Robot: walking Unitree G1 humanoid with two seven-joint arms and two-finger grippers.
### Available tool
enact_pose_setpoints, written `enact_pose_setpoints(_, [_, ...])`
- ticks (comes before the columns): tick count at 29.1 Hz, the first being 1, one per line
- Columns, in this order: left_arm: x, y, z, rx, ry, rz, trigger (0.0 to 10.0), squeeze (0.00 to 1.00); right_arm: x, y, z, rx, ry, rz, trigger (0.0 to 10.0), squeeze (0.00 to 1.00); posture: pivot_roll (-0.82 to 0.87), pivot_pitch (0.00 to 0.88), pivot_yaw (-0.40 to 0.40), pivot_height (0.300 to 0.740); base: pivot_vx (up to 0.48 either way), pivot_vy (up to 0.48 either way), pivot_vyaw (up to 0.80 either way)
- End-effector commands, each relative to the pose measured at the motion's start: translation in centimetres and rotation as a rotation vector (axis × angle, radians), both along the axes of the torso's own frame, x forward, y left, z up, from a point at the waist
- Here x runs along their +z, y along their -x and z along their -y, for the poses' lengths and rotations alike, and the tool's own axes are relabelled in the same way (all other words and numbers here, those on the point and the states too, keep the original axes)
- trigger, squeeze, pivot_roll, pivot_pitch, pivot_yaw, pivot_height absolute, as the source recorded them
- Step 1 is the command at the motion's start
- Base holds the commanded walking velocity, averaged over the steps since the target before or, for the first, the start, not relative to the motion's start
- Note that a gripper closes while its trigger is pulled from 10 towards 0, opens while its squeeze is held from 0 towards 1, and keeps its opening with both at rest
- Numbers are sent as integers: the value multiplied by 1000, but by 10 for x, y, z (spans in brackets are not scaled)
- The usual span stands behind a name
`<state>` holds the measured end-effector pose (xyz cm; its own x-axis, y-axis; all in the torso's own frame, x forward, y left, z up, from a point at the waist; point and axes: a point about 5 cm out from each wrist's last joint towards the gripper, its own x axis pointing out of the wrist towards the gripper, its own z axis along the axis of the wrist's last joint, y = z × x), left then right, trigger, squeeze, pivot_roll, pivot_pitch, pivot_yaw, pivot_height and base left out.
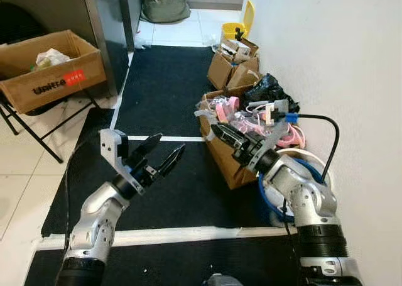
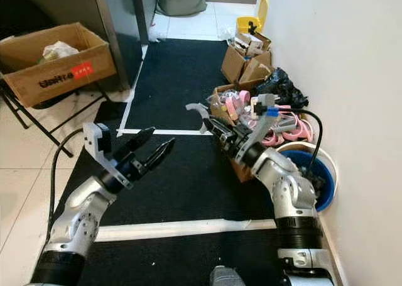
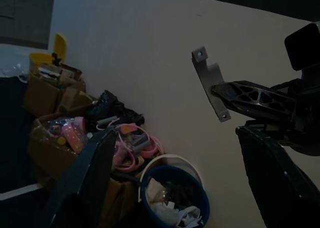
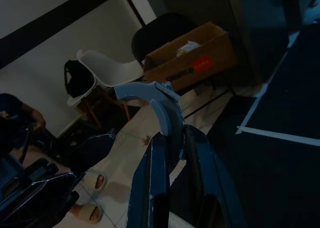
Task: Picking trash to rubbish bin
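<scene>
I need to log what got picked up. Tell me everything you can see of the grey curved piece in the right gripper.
The grey curved piece is a flat, bent bracket, plastic or metal by its look, with a screw hole near one end. The right gripper pinches it between its black fingers, holding it in the air above the black mat, the hooked end sticking out past the fingertips.

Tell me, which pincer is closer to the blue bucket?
Right. The right pincer is up beside the blue bucket, gripping a grey bracket. The left pincer hovers open over the black mat, farther away.

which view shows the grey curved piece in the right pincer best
The right wrist view: the grey curved piece sits close up, clamped between the right pincer fingers. Both eye views show it small, at the pincer tip; the left wrist view shows it against the wall.
</scene>
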<state>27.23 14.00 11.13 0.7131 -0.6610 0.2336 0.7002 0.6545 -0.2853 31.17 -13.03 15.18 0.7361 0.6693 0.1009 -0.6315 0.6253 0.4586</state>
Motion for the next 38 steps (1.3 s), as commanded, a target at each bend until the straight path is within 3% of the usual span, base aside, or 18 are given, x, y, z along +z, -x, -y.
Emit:
enact_pose_setpoints(1, [0,1,-1,-2,7,-4,10000,0,2,0,0,-2,-2,17,10000,0,13,0,-7,740,0,0,0])
enact_pose_setpoints(38, [3,2,1,-17,2,2,10000,0,3,0,1,2,10,38,10000,0,12,0,-6,740,267,0,0])
